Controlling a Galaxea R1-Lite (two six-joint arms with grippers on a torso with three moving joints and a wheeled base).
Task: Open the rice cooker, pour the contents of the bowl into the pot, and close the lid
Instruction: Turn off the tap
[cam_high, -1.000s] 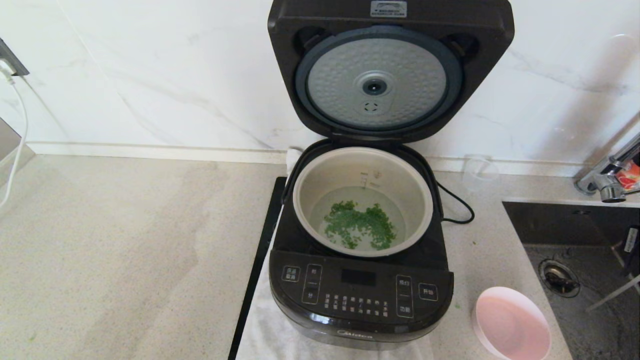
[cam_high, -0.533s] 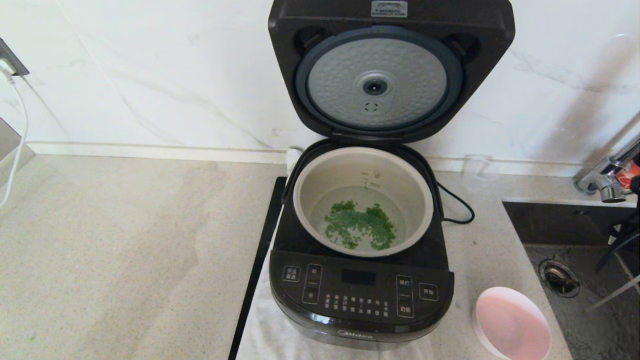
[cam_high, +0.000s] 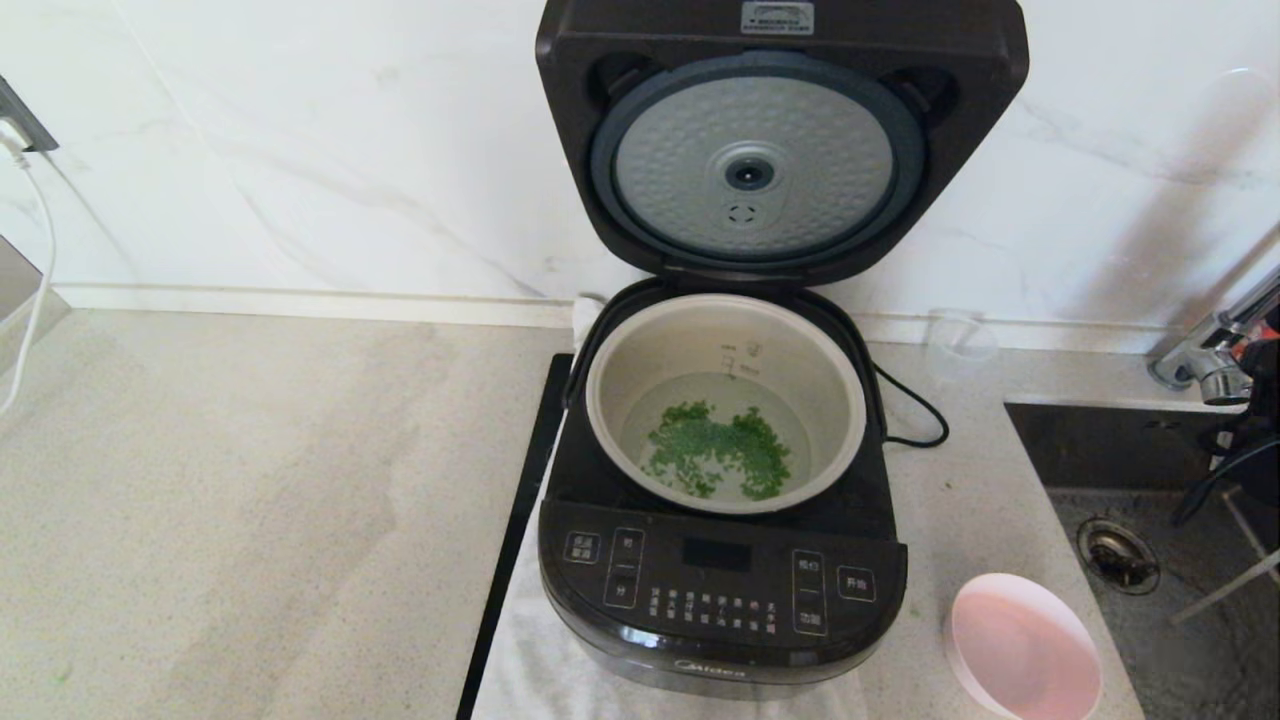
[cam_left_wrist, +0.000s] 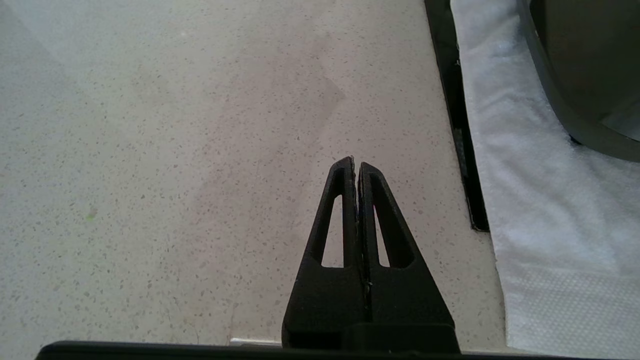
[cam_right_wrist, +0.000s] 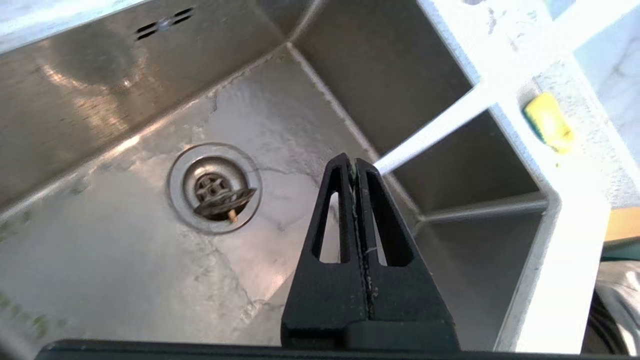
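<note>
Standing mid-frame, the glossy black rounded-square rice cooker (cam_high: 720, 560) has its hinged black lid (cam_high: 780, 140) up, green herb bits (cam_high: 718, 448) floating in the grey-beige metal pot (cam_high: 725, 330). Empty pale pink round bowl (cam_high: 1022, 645) lower right. Right gripper (cam_right_wrist: 359, 162) pinched together over the steel sink (cam_right_wrist: 125, 90); left gripper (cam_left_wrist: 356, 162) likewise, over the speckled counter (cam_left_wrist: 150, 150).

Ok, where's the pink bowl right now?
In the head view the bowl sits on the counter at the robot's right, just off the rice cooker's front corner, beside the sink.
</note>
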